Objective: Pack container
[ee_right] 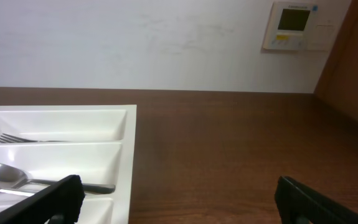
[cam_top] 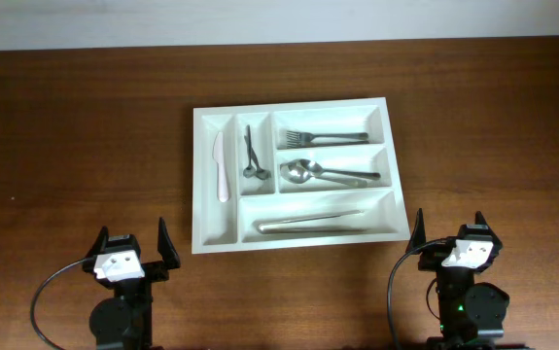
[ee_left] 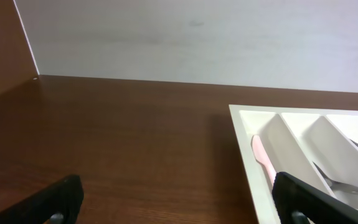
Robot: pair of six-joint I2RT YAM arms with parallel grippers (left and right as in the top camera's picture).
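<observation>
A white cutlery tray (cam_top: 203, 185) sits at the table's middle. It holds a pale knife (cam_top: 221, 167) in the left slot, small dark spoons (cam_top: 251, 156) beside it, a fork (cam_top: 323, 137) in the top right slot, spoons (cam_top: 326, 174) in the middle right slot and metal tongs (cam_top: 308, 223) in the bottom slot. My left gripper (cam_top: 132, 255) is open and empty, near the tray's front left corner. My right gripper (cam_top: 452, 235) is open and empty, right of the tray's front right corner. The tray also shows in the left wrist view (ee_left: 246, 140) and the right wrist view (ee_right: 126, 162).
A white wall runs behind the table, with a wall controller (ee_right: 294, 25) at the right. Brown tabletop surrounds the tray on all sides.
</observation>
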